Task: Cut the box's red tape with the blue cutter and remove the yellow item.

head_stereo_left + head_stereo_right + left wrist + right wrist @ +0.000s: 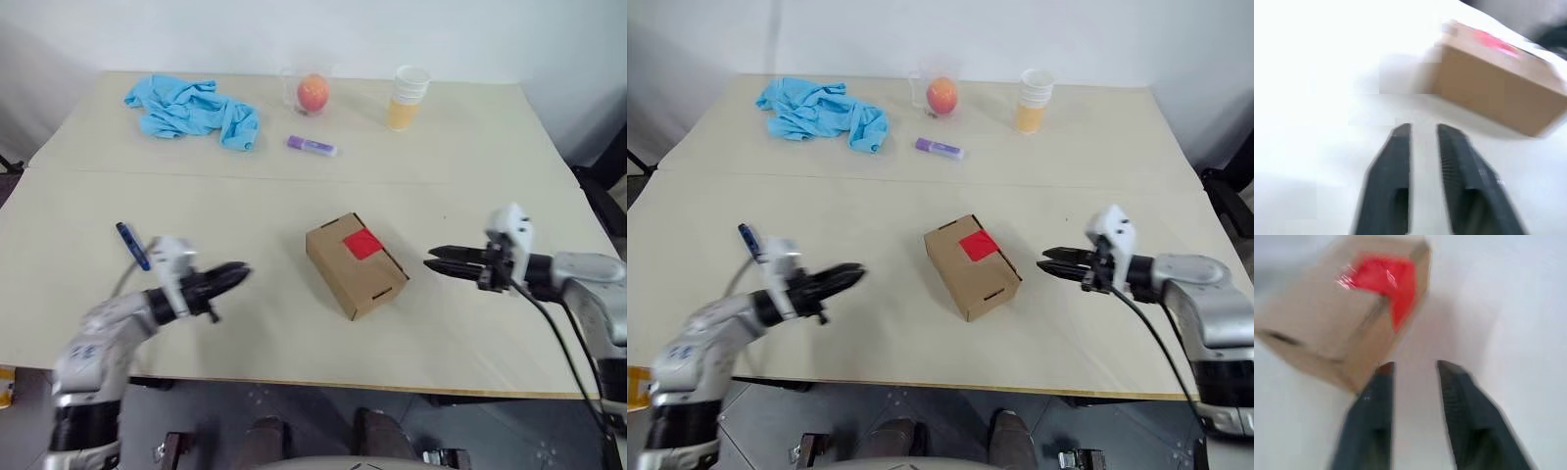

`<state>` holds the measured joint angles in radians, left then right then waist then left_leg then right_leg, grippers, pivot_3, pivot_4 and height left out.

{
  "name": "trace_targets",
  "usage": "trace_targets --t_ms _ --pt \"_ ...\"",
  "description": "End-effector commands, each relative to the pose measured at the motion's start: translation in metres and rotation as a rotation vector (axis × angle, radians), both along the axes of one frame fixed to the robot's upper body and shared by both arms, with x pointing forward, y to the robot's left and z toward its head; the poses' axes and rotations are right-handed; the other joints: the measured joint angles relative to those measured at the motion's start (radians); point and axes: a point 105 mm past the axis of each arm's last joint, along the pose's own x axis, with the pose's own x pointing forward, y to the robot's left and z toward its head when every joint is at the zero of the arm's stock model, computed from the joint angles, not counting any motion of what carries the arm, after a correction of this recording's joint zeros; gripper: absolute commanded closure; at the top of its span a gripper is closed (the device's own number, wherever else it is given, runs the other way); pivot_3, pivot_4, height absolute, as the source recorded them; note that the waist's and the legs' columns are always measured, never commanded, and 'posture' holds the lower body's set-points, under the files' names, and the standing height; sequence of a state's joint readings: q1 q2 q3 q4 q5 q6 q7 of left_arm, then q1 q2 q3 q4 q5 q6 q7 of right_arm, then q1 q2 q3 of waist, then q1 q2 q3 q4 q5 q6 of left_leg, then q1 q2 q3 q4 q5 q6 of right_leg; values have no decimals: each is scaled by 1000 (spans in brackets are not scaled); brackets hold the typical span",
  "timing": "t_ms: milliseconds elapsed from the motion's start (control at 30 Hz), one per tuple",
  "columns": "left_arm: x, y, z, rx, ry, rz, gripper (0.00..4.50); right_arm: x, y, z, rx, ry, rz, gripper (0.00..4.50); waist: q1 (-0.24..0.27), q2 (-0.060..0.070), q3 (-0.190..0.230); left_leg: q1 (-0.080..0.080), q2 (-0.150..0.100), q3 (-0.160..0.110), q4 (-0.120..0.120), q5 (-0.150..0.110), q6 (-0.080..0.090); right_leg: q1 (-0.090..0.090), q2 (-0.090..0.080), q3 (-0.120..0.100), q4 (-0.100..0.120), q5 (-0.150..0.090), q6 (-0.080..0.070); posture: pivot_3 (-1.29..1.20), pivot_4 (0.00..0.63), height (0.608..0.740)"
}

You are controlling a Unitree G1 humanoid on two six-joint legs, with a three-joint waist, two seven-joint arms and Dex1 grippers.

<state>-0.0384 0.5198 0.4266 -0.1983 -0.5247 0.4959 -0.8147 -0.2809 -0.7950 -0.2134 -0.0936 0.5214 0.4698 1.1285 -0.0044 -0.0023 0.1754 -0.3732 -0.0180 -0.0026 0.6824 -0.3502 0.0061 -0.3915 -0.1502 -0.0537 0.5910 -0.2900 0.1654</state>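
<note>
Nothing done yet: box [356,264] closed between both empty, part-open grippers, left [238,274] and right [434,259], red tape [362,243] uncut; blue cutter [131,245] just behind the left gripper, unpicked.

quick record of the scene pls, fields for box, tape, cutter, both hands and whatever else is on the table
box: brown cardboard box, closed, mid-table between the two hands
red tape: red tape intact on the box's top, folding over one edge
blue cutter: blue cutter lying on the table behind the left hand, not held
left hand: left hand open, empty, pointing toward the box
right hand: right hand open, empty, pointing toward the box
far side: blue cloth, orange ball in a clear cup, purple tube, stacked cups
yellow item: at the far left edge of view, beside the table
</note>
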Motion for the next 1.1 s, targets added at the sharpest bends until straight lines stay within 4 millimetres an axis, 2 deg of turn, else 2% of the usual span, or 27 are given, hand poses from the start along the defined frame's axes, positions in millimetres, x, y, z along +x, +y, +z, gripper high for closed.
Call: trace_targets --t_ms 33,100,167,233,300,400,467,600,667,733,900,933,1000,1100 --pt "-39 64 -1 80 -76 264 2428 -19 16 23 99 -191 53 1892 -6 0 0 1 1 1 0 0 -1 0 0 0 0 0 0 0 150 740" --pt "-69 105 -17 77 -41 476 1811 -28 28 22 146 -257 75 1194 0 0 0 4 3 3 -1 -2 -2 1 1 0 0 0 0 0 150 740" --pt "-90 128 -27 68 -17 603 1209 -33 35 21 176 -296 91 535 4 0 0 4 4 3 0 -2 -2 1 1 1 0 0 0 0 150 740" --pt "-122 151 -36 82 -5 780 571 -43 50 25 270 -307 203 0 8 0 0 5 4 3 1 -2 -1 1 0 2 0 1 -1 0 150 740" --pt "-145 159 -41 73 11 878 19 -45 58 31 328 -349 250 0 9 -1 0 5 8 3 1 -3 0 1 0 2 -2 3 -5 0 150 740" --pt "-159 162 -38 60 2 942 19 -49 65 30 301 -399 318 0 12 -1 0 5 9 3 1 -3 0 0 0 2 -2 4 -7 0 150 740" --pt "-160 158 -33 52 -15 946 19 -51 65 27 265 -437 360 0 18 -1 0 5 10 3 1 -3 -1 0 1 2 -2 4 -7 0 150 740" --pt "-129 132 -17 63 -72 864 19 -47 54 24 211 -466 368 0 22 -2 0 5 10 3 1 -4 -2 0 1 2 -1 3 -8 0 150 740" --pt "-97 114 -9 66 -84 860 19 -46 41 24 180 -455 347 0 28 -1 0 5 10 4 1 -4 -1 0 1 2 -1 3 -9 0 150 740" --pt "-74 99 -2 64 -89 852 19 -47 31 23 156 -438 338 0 31 -2 0 5 10 3 1 -3 -1 0 1 1 0 4 -9 0 150 740" --pt "-17 71 4 -57 -28 1010 19 -53 15 19 97 -394 311 0 25 -2 -1 5 10 4 1 -3 -2 0 4 1 3 4 -8 0 150 740" --pt "-11 70 4 -33 -16 1069 19 -53 13 19 91 -387 302 0 24 -2 -1 5 9 5 1 -3 -2 0 4 1 3 4 -8 0 150 740" --pt "-2 70 3 -143 11 1177 19 -54 11 18 76 -385 296 0 20 -2 -1 5 6 6 1 -3 -2 0 4 2 3 4 -8 0 150 740" --pt "19 64 -4 -143 76 1219 19 -54 11 19 76 -378 280 0 25 -3 -1 5 7 7 1 -3 -2 -1 5 2 2 4 -8 0 150 740"
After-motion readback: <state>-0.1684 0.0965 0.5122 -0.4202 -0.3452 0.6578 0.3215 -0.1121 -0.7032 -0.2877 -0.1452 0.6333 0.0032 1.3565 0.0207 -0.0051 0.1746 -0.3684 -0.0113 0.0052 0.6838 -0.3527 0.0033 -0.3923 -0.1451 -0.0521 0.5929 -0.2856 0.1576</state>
